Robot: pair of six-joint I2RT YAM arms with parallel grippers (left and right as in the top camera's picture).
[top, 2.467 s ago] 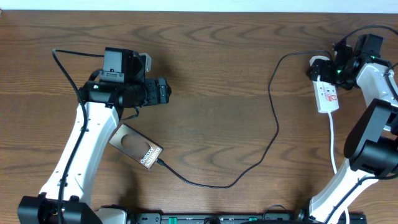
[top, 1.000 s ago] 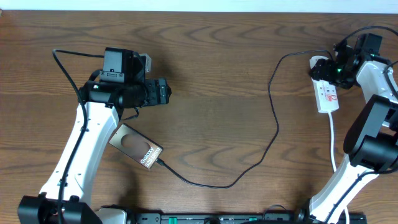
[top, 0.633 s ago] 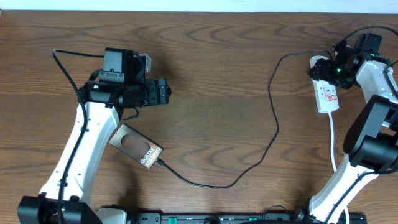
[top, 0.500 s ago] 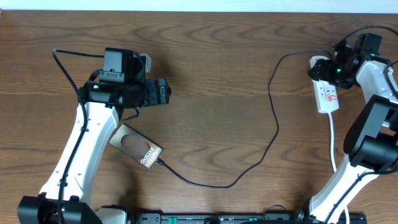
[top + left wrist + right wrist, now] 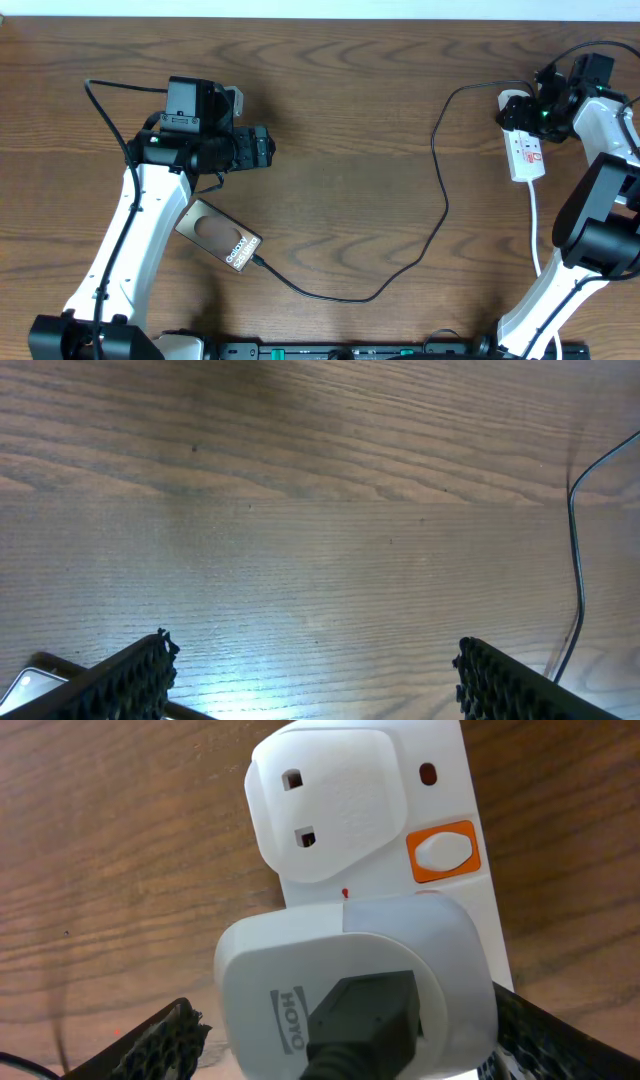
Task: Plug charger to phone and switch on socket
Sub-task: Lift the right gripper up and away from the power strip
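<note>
The phone (image 5: 218, 235) lies flat at the lower left, beside my left arm. The charger (image 5: 441, 205), a thin black cable, runs from the phone's lettered end in a long curve up to the white socket (image 5: 527, 152) at the far right. My left gripper (image 5: 268, 147) hovers open above bare wood; its fingers (image 5: 125, 680) are wide apart with nothing between them. My right gripper (image 5: 514, 110) is open over the socket's far end. In the right wrist view it (image 5: 345, 1045) straddles a white adapter (image 5: 290, 965) with the black cable plugged in. The orange switch (image 5: 443, 851) sits just beyond.
The socket's white cord (image 5: 536, 235) trails toward the front edge beside my right arm. An empty outlet of the socket sits beyond the adapter. The charger cable (image 5: 577, 550) crosses the right of the left wrist view. A phone corner (image 5: 20, 685) shows at its lower left.
</note>
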